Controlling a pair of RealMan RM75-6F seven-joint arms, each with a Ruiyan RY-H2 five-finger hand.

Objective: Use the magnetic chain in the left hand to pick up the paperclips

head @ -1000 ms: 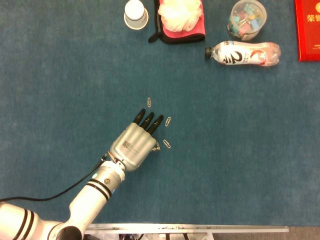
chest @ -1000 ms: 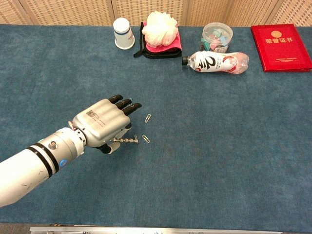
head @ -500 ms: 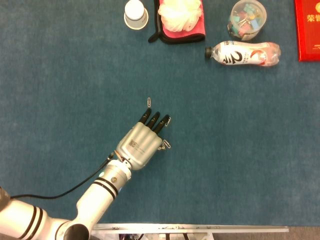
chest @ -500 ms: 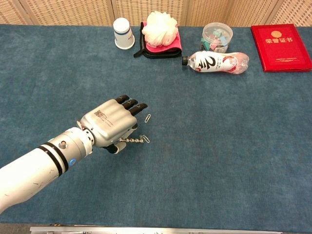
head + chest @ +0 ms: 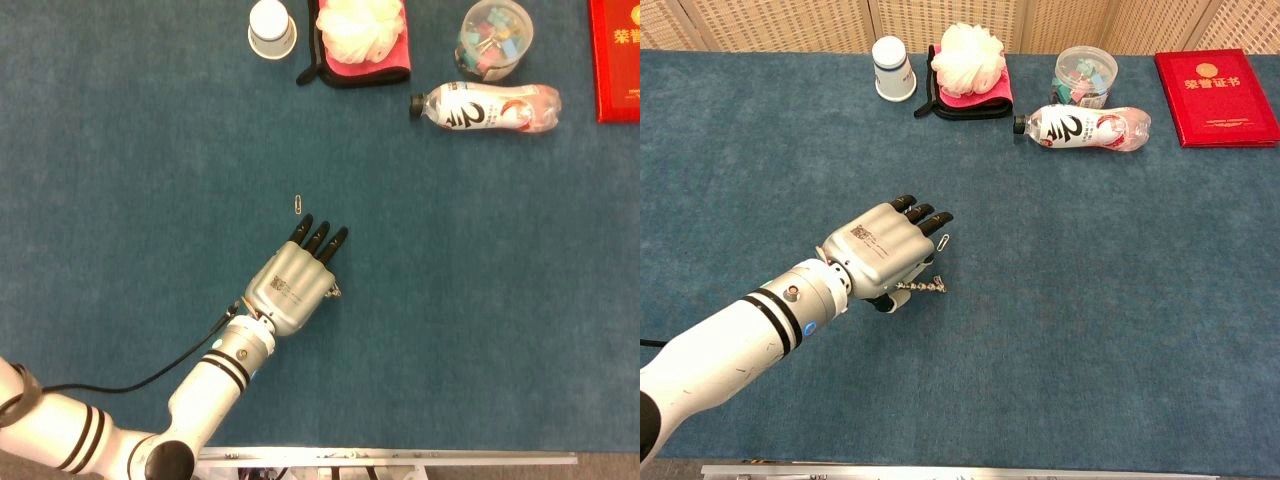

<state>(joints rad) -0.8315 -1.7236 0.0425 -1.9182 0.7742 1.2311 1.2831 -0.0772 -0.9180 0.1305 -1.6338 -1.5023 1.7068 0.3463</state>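
My left hand (image 5: 295, 280) hovers low over the blue cloth, palm down, its dark fingertips (image 5: 322, 237) pointing away. It pinches a short magnetic chain (image 5: 916, 288) that sticks out to the right under the palm. The chain's tip touches a paperclip (image 5: 938, 288) lying on the cloth. A second paperclip (image 5: 942, 241) lies just right of the fingertips. In the head view the hand covers both of these. A third paperclip (image 5: 298, 203) lies just beyond the fingertips, apart from the hand. The right hand is not visible.
Along the far edge stand a white cup (image 5: 271, 28), a bath sponge on a pink cloth (image 5: 362, 40), a clear jar of coloured clips (image 5: 493, 38), a lying bottle (image 5: 487, 107) and a red booklet (image 5: 614, 60).
My left hand has slid forward and to the right. The chain tip has reached the nearer paperclip, and in the head view the hand now covers two paperclips.
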